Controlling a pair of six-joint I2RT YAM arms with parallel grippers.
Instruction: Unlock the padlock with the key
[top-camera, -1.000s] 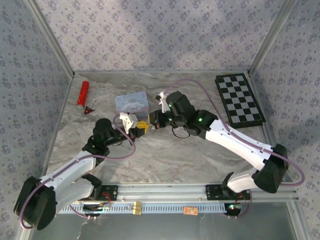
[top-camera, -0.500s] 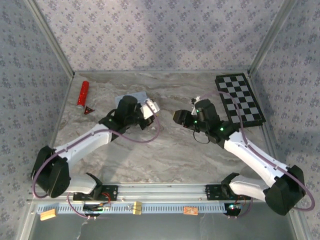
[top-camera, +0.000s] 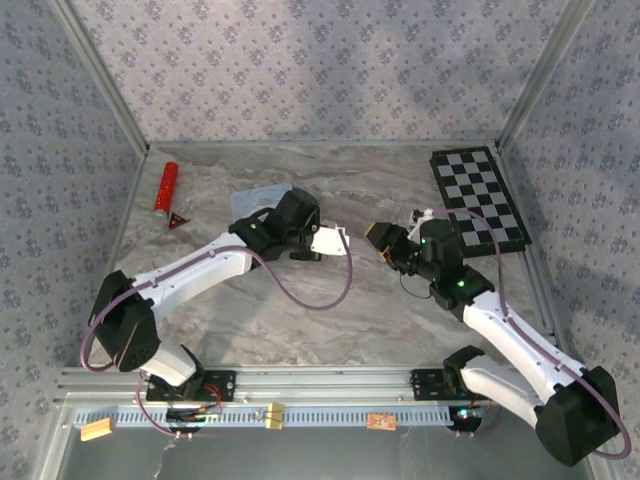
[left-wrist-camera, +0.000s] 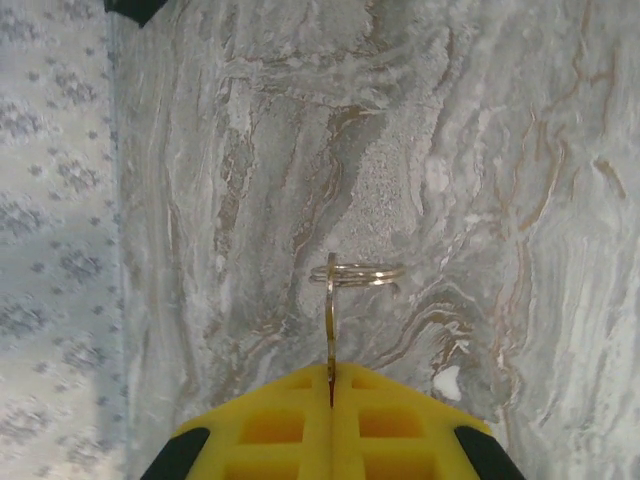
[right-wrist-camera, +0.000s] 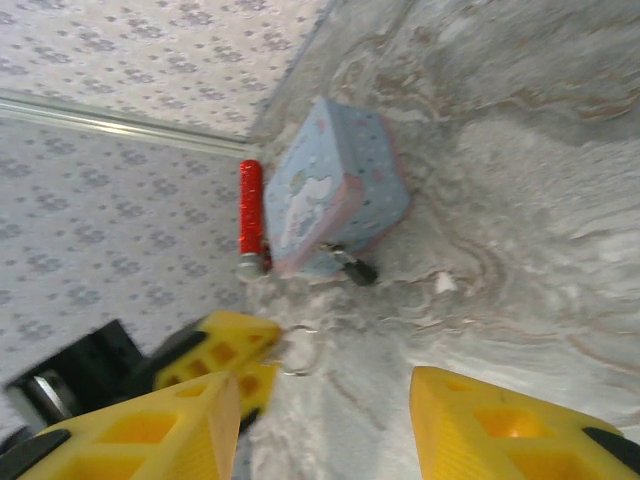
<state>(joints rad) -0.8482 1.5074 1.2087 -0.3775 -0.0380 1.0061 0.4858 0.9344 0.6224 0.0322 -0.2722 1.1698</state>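
Key-in-hand step, as I judge it: the left gripper has its yellow pads pressed together on the thin key, seen edge-on; the key ring sticks out beyond the pads, above the marbled table; the right gripper is spread wide and holds nothing.

The padlock, with its dark body and silvery shackle, lies at centre frame in the right wrist view; it is touching or just beside the lower edge of the light-blue tin; a red object lies just left of the tin.

The key is near the padlock but apart from it; next, probably, the right gripper must take the key from the left gripper; since the ring end leads, a regrasp may be needed.

No writing is readable; the tin carries a cartoon figure.
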